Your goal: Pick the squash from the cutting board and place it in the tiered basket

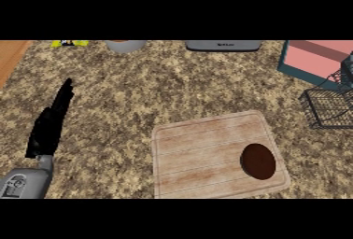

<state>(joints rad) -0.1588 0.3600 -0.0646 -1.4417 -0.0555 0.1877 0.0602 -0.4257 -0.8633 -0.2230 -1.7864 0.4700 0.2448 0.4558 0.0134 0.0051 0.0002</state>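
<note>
A dark brown oval squash [258,161] lies on the wooden cutting board [200,158], near its right edge. The left hand [50,126] rests at the left, fingers straight (pointing up the counter). The wire tiered basket [332,108] stands at the right edge.

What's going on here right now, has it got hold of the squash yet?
Not yet. The squash, a dark oval, lies on the right part of the cutting board, and nothing touches it. The left hand is at the view's left, above the counter, fingers straight, far from the board. The right hand is out of sight. The wire basket stands at the right edge, beyond the board.
</note>
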